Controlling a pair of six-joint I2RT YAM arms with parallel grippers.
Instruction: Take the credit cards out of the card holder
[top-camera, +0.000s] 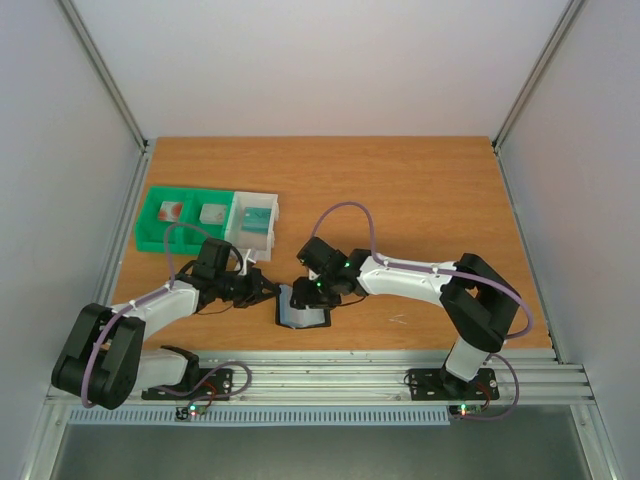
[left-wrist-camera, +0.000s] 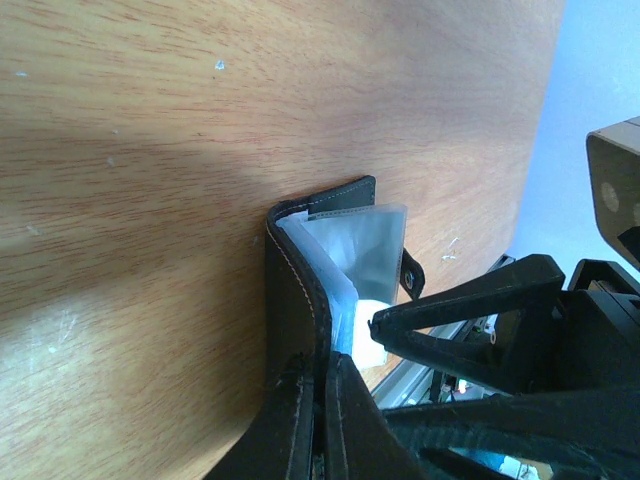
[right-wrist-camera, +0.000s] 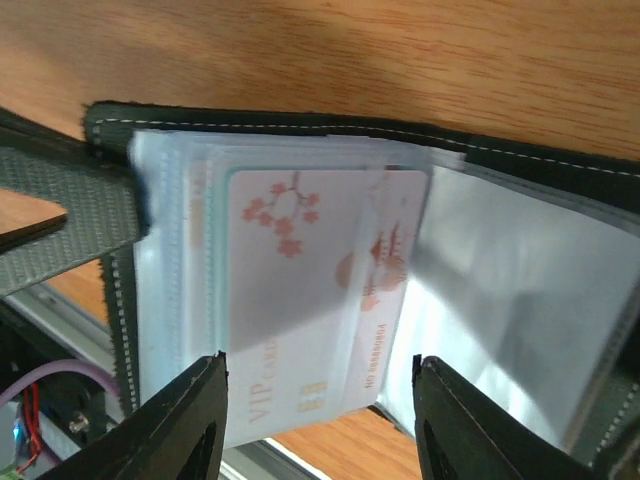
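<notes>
The black card holder (top-camera: 303, 316) lies open on the table near the front edge, its clear grey-blue pockets up. My left gripper (top-camera: 268, 292) is shut on its left cover, and its fingers (left-wrist-camera: 322, 385) pinch the black edge (left-wrist-camera: 295, 290). My right gripper (top-camera: 314, 290) hovers open over the pockets. In the right wrist view a whitish credit card (right-wrist-camera: 310, 300) with pink blossoms and "VIP CARD" sticks partly out of a pocket. Its end lies between my open right gripper fingers (right-wrist-camera: 320, 400), with a gap on each side. More card edges are stacked behind it. The card end also shows in the left wrist view (left-wrist-camera: 365, 342).
A green tray (top-camera: 150, 235) with small items in its compartments stands at the left. A white tray (top-camera: 240, 238) adjoins it and holds a teal flat piece. The table's front rail (top-camera: 330, 375) runs just in front of the card holder.
</notes>
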